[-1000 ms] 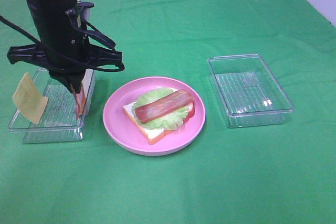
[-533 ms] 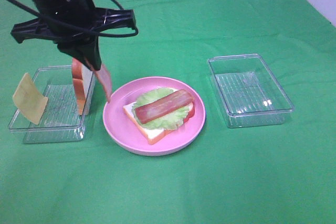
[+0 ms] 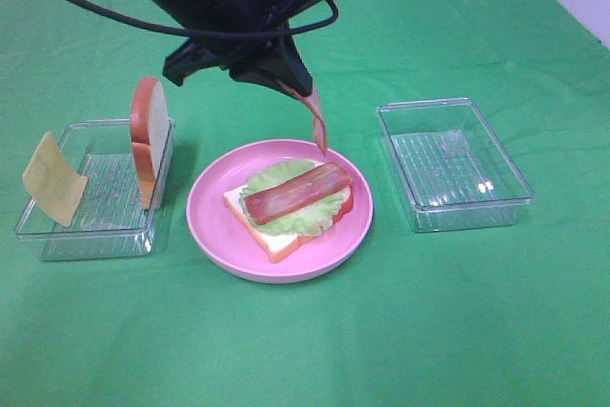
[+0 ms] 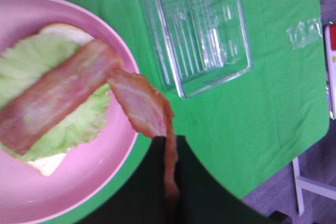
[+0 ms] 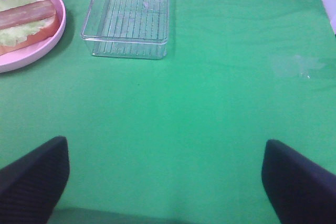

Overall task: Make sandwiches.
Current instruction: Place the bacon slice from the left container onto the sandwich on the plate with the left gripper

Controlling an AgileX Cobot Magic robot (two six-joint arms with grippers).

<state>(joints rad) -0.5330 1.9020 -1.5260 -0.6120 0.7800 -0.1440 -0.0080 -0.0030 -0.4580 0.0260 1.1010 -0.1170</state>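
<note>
On the pink plate (image 3: 214, 226) lies a bread slice (image 3: 272, 238) topped with lettuce (image 3: 286, 219) and one bacon strip (image 3: 297, 192). My left gripper (image 3: 294, 86) is shut on a second bacon strip (image 3: 317, 124), which dangles just above the plate's far rim; the left wrist view shows this strip (image 4: 144, 106) hanging beside the bacon strip on the lettuce (image 4: 58, 94). Another bread slice (image 3: 149, 138) stands on edge in the left tray (image 3: 57, 235), with the cheese square (image 3: 52, 179) leaning at its left end. My right gripper (image 5: 165, 174) is open above bare cloth.
A clear tray (image 3: 455, 164) with nothing in it sits right of the plate, also visible as the tray (image 5: 128, 17) in the right wrist view. Green cloth covers the table. The table's edge and floor show in the left wrist view.
My left arm has lifted a bacon strip out of the left tray and carried it right, to above the plate's far rim. The bread slice in the tray stands uncovered now.
</note>
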